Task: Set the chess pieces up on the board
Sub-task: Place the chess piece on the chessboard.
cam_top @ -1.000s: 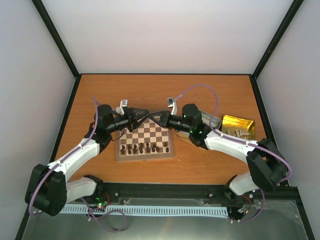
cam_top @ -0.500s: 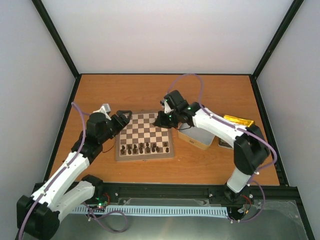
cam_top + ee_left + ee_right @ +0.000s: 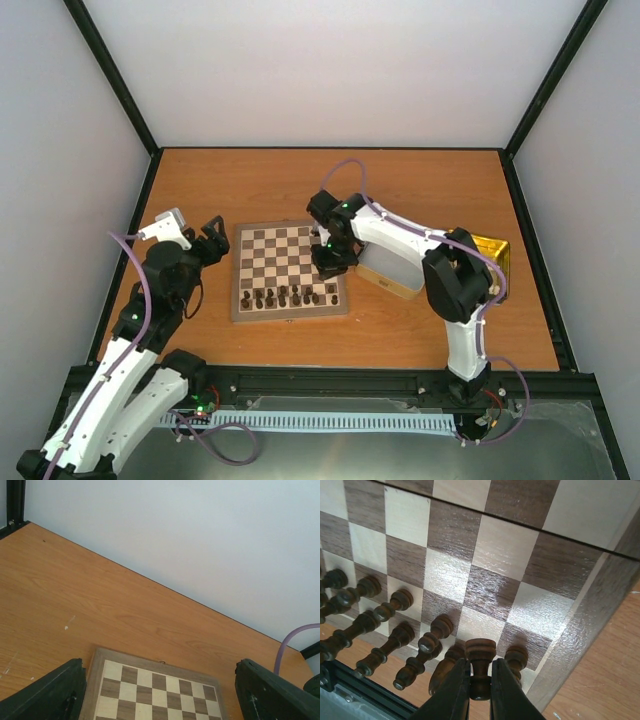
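Table (image 3: pixel 420 190): left claw (image 3: pixel 215 238) apart beside board (image 3: pixel 270 250); right claw (image 3: pixel 480 677) clamped on dark piece (image 3: pixel 480 655) above dark row (image 3: pixel 436 630).

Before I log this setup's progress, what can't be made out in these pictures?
- Top view: the chess pieces' types on the board, too small.
- Top view: the gold tin's contents, hidden behind the right arm.
- Left wrist view: the board's near rows, cut off by the bottom edge.

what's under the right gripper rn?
The right gripper pinches a dark piece at the board corner, beside standing dark pieces. Its fingers hide the square directly below.
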Motion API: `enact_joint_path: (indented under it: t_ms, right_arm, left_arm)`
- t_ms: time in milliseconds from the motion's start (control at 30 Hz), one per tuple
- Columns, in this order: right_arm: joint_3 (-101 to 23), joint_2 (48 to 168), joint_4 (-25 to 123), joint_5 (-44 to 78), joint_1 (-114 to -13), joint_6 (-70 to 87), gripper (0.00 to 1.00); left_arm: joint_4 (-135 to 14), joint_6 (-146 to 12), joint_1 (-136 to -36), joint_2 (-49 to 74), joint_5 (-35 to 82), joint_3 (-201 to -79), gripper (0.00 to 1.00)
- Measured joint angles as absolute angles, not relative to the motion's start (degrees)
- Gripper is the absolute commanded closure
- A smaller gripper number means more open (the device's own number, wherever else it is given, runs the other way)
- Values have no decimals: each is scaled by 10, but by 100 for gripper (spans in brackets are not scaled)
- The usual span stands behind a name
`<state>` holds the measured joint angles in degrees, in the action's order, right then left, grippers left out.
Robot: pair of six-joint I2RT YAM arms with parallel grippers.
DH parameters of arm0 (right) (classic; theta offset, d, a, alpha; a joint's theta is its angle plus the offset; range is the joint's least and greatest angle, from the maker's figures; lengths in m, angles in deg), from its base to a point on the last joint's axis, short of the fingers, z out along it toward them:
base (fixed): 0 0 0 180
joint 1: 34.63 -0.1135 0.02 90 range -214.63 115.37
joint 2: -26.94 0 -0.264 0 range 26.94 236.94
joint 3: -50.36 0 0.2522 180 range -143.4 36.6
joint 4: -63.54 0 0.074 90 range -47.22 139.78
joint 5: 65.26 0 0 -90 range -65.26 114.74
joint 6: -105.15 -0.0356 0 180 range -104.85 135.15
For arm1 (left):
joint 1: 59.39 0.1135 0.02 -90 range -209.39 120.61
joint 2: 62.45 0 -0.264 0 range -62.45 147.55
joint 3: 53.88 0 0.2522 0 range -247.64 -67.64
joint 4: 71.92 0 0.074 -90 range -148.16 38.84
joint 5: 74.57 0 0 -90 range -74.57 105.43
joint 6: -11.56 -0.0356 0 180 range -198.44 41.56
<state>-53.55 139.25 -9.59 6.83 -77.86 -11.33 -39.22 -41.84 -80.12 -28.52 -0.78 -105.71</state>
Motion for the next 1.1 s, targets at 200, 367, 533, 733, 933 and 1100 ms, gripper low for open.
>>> enact_joint_path:
  t_ms: [200,367,533,733,933,1100]
  right_arm:
    - [-577,1435,-131,70,-795,-107,97]
    - [-595,1453,-147,76,-811,-107,96]
    - [-597,1457,-156,85,-816,-107,96]
    - [-597,1462,-163,87,-817,-107,95]
    - [-597,1463,-164,89,-820,-108,89]
    - [-598,1470,-164,95,-821,-112,82]
  left_arm:
    - [-392,-432,-801,-286,-15,-1053,17]
    - [-392,-433,-801,-286,-15,-1049,17]
    - [-391,-434,-801,-288,-15,-1047,17]
    - [-391,-435,-801,-291,-15,-1047,17]
    - [-391,-435,-801,-291,-15,-1045,17]
    - [-391,-435,-801,-291,-15,-1045,17]
